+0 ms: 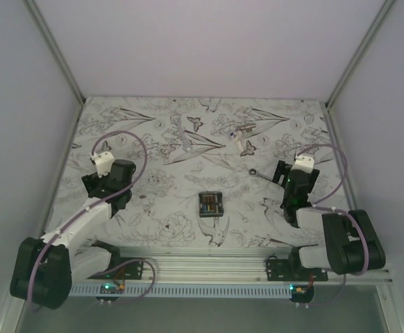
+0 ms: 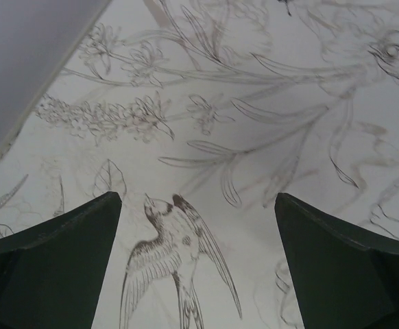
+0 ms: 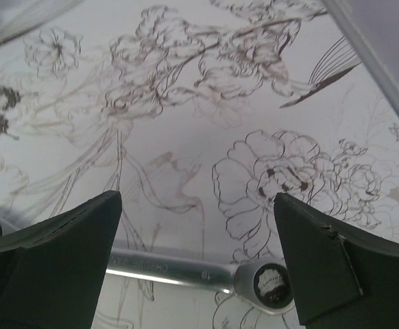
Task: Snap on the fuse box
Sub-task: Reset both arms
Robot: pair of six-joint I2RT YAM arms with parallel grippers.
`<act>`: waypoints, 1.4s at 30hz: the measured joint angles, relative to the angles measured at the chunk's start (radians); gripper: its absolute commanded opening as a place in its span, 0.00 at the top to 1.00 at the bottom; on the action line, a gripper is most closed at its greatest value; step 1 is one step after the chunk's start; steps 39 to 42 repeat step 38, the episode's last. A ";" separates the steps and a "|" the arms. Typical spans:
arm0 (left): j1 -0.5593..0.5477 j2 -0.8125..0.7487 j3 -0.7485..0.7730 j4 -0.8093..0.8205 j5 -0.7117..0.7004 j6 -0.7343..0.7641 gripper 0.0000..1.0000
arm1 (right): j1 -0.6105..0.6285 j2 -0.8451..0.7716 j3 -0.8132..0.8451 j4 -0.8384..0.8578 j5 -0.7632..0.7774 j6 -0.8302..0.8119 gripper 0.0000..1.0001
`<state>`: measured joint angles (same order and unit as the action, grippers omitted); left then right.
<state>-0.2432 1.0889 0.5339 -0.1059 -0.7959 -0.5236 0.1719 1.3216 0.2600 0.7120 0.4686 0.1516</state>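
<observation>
The small black, roughly square plastic fuse box (image 1: 210,205) lies flat on the table in the lower centre of the top view, between the two arms and nearer to the aluminium rail (image 1: 216,267) at the bottom of the frame. Rows of tiny coloured fuses show on its upper face. It stands well apart from both grippers, and nothing touches it. The table is covered by a white sheet printed with line drawings of flowers and birds (image 1: 153,215). The left gripper (image 2: 198,199) is released: in the left wrist view its two dark fingers (image 2: 62,260) sit at the lower left and lower right of the frame, spread wide, with only a printed swallow on the sheet between them. The right gripper (image 3: 198,199) is likewise released, its dark fingers (image 3: 55,260) spread wide and grasping nothing. In the right wrist view a silver ratchet wrench (image 3: 199,274) lies on the sheet across the bottom of the frame, its round head just beside the finger at the lower right; whether they touch cannot be told. In the top view this wrench sits right of centre, just beside the right arm's wrist. Small white parts (image 1: 247,146) lie in the upper centre of the sheet, well apart from the fuse box.
</observation>
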 measured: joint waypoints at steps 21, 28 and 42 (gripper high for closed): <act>0.213 0.395 -0.205 0.939 0.588 0.423 0.00 | -0.098 0.182 -0.028 0.370 -0.284 -0.081 0.00; 0.250 0.415 -0.157 0.935 0.754 0.465 0.00 | -0.098 0.182 -0.028 0.371 -0.296 -0.085 0.01; 0.243 0.415 -0.157 0.934 0.776 0.481 0.00 | -0.098 0.182 -0.027 0.373 -0.296 -0.085 0.01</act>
